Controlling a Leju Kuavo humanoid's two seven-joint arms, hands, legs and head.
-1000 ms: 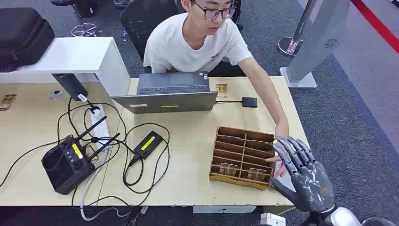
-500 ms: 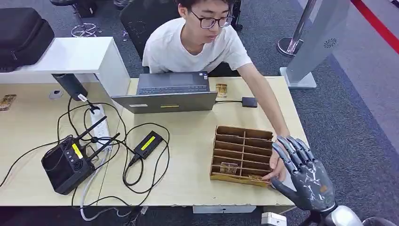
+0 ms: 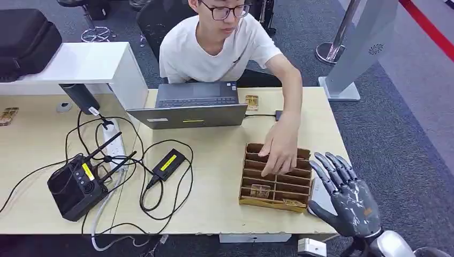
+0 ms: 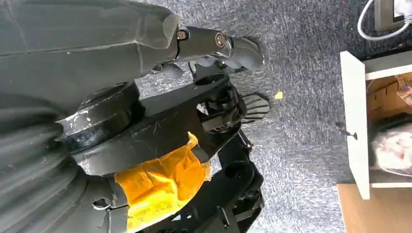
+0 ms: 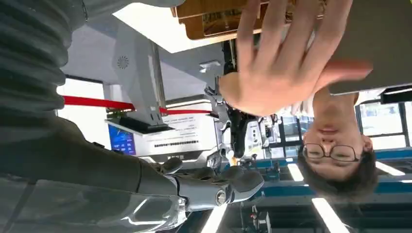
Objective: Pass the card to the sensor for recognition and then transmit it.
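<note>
A wooden card rack (image 3: 251, 174) stands on the table's right part, with cards (image 3: 260, 190) upright in its front slots. My right hand (image 3: 345, 198) hovers just past the rack's right end, fingers spread and holding nothing. Its thumb (image 5: 235, 187) sticks out in the right wrist view, with the rack (image 5: 209, 22) beyond it. A person's hand (image 3: 281, 150) reaches down onto the rack's back rows. The small black sensor (image 3: 278, 114) behind the rack is mostly hidden by that arm. My left hand (image 4: 218, 43) hangs over the carpet, holding nothing.
A laptop (image 3: 193, 107) sits at the back with a loose card (image 3: 251, 101) beside it. A black radio unit (image 3: 75, 184), a power brick (image 3: 168, 163) and tangled cables fill the left half. The table's right edge (image 3: 337, 134) is close to my right hand.
The person's hand has left the rack's right end beside my right hand and moved left onto the rack's back rows. My right hand has barely moved.
</note>
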